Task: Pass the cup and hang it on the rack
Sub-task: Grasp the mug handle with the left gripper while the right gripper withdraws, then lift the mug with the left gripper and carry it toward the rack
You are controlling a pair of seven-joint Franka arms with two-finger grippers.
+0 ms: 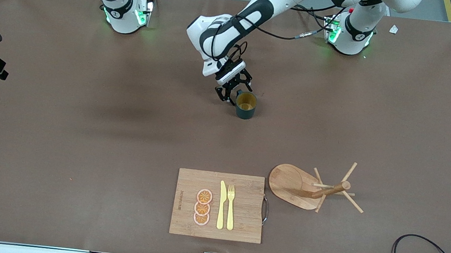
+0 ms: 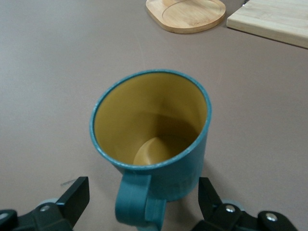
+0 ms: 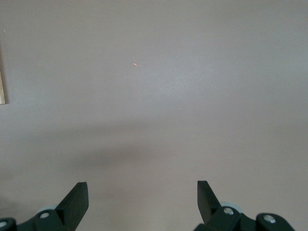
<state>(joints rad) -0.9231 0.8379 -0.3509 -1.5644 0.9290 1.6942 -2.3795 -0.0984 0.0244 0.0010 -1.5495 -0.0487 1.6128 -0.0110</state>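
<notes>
1. The cup [image 1: 246, 105] stands upright mid-table, handle [image 2: 139, 207] toward the left gripper [image 1: 233, 90].
2. The left gripper's fingers [image 2: 72, 199] spread wide either side of the handle, gripping nothing.
3. The right gripper [image 3: 142, 202] waits released above bare table.
4. The rack [image 1: 311, 188] stands beside the cutting board [image 1: 218, 205], farther from the front camera.

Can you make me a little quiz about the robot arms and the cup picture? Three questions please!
1. True or false: the cup is already hanging on the rack.
2. The left gripper has its open fingers on either side of which part of the cup?
A) its handle
B) its base
C) nothing, it is over the fork
3. Fill the gap: the yellow knife and fork lie on the cutting ____.

Key
1. False: it stands upright on the table.
2. A.
3. Board.

The right gripper waits open over bare table.
</notes>
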